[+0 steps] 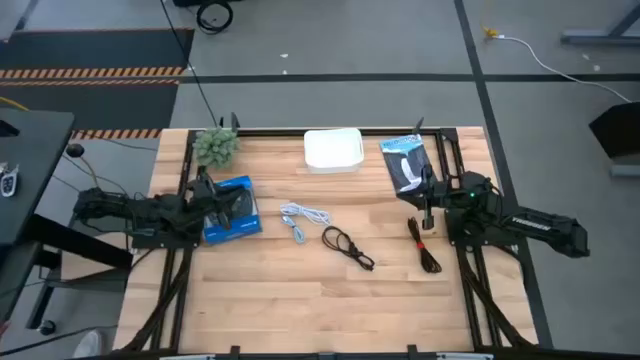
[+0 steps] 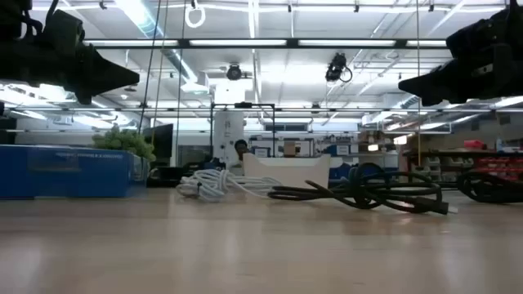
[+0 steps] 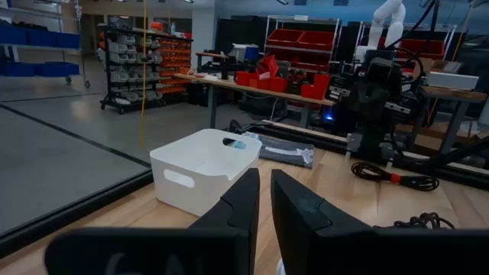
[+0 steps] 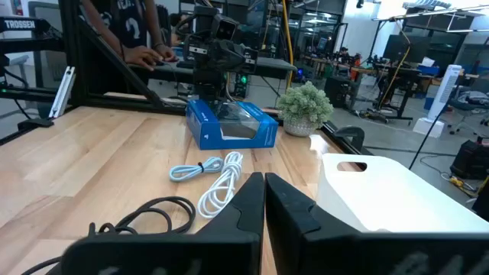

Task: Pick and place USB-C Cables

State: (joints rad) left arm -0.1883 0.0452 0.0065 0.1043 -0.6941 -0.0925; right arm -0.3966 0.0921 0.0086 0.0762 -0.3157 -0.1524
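Note:
Four cables lie loose on the wooden table: a white one (image 1: 303, 219) (image 4: 215, 180), a light-blue one beside it, a black one (image 1: 347, 246) (image 4: 147, 215) at mid-table, and a black one with a red tie (image 1: 425, 246) (image 3: 393, 176) near the right arm. The white tray (image 1: 333, 150) (image 3: 200, 171) stands at the far edge. My left gripper (image 1: 222, 205) (image 3: 265, 181) hovers above the blue box (image 1: 232, 211), shut and empty. My right gripper (image 1: 427, 208) (image 4: 264, 180) hangs above the far end of the red-tied cable, shut and empty.
A flat black-and-blue packet (image 1: 408, 162) lies right of the tray. A small potted plant (image 1: 216, 146) stands at the far left corner. Black frame rails run along the table's sides. A person (image 4: 130, 30) stands behind the left arm, beyond the table.

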